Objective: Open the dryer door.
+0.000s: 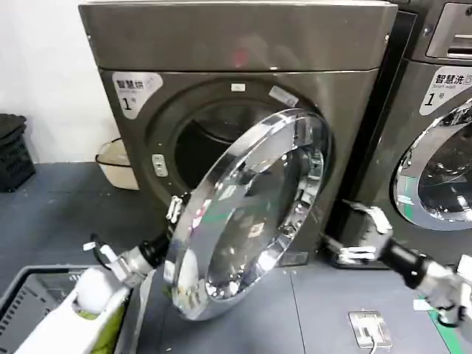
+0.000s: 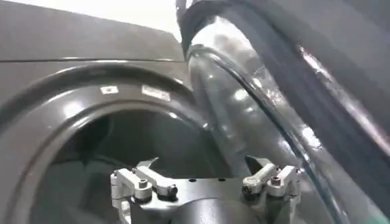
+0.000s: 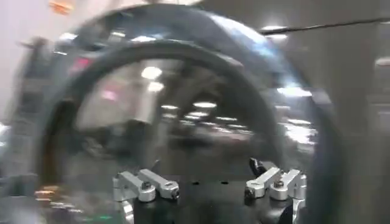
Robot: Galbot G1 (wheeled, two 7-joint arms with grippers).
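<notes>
The dryer door (image 1: 251,214), a chrome ring around dark glass, stands swung about halfway out from the bronze-grey dryer (image 1: 243,44), and the dark drum opening (image 1: 210,140) shows behind it. My left gripper (image 1: 166,228) is at the door's free edge, on its inner side, partly hidden by the rim. In the left wrist view it (image 2: 201,161) is open and holds nothing, with the door's inner face (image 2: 256,103) close beside one finger. My right gripper (image 1: 343,232) hangs open to the right of the door, near its hinge side. It (image 3: 205,164) faces the door's outer glass (image 3: 183,109).
A neighbouring machine (image 1: 442,147) with its own chrome-ringed door stands at the right. A grey basket (image 1: 29,295) sits at the lower left under my left arm. A beige basin (image 1: 114,158) and a black crate (image 1: 11,147) are at the left. A metal floor plate (image 1: 369,328) lies in front.
</notes>
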